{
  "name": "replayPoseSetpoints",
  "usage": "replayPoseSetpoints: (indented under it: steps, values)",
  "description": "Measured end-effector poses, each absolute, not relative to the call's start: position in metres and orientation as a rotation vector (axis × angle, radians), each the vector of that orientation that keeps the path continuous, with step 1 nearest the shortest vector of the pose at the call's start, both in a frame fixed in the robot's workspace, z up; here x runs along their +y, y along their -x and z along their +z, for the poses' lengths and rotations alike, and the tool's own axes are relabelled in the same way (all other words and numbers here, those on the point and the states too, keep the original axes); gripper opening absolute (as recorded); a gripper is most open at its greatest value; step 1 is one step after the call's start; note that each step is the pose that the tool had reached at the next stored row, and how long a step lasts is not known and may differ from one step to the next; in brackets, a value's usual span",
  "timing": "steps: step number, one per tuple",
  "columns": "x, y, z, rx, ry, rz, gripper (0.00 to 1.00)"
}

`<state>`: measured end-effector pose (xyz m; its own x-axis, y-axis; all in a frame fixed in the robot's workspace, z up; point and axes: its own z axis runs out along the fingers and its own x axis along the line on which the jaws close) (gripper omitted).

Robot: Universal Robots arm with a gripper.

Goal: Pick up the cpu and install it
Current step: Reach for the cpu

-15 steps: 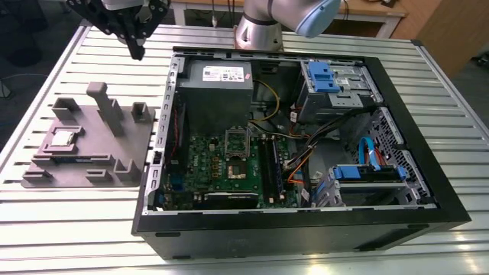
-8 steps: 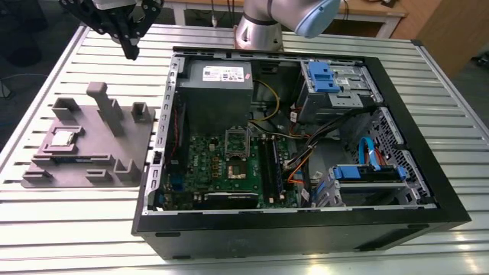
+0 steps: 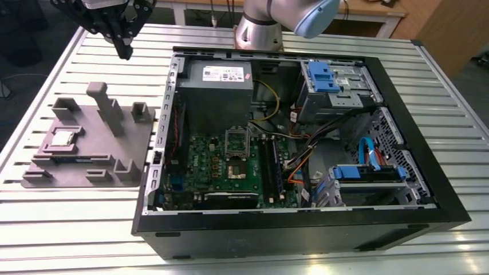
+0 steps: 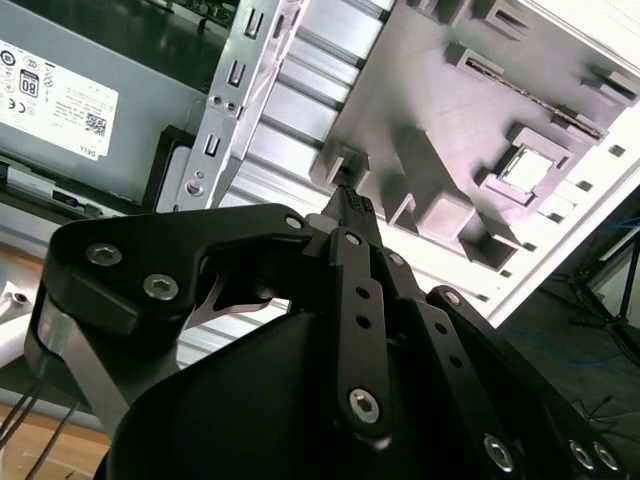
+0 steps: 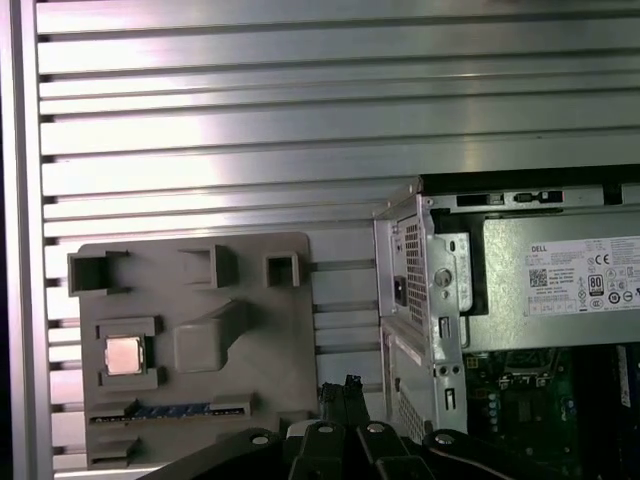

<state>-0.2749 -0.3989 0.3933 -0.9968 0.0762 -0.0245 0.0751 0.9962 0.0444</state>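
A black robot gripper is hovering high above a slatted metal table, with its two fingers pressed together at the tips and carrying nothing. In the first wrist view it is hanging roughly over the strip of table between a grey moulded fixture tray and an open computer case.

The cpu, a small square chip with a dull silver top, is lying flat in a recess of the tray. It is sitting well below the gripper and off to the side away from the case, well apart from the fingertips and untouched. On the gripper's other side, down inside the case, a green motherboard is showing, with its cpu socket beside a grey power supply box. The socket appears to be holding no chip.

Judging from this, the work is sitting at the very start of the pick-up step: nothing is being gripped and nothing is being installed. A grasp would call for the fingers to be parted first. The gripper would also need to be centred squarely over the chip and lowered straight, so that the pads close on two opposite edges. The recess walls are leaving little room for error.
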Motion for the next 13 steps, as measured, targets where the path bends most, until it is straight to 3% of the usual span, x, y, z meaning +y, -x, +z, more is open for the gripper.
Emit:
replayPoseSetpoints:
  steps: [13]
  values:
    - [-0.399,0.291,0.393,3.112,-0.118,0.068,0.1]
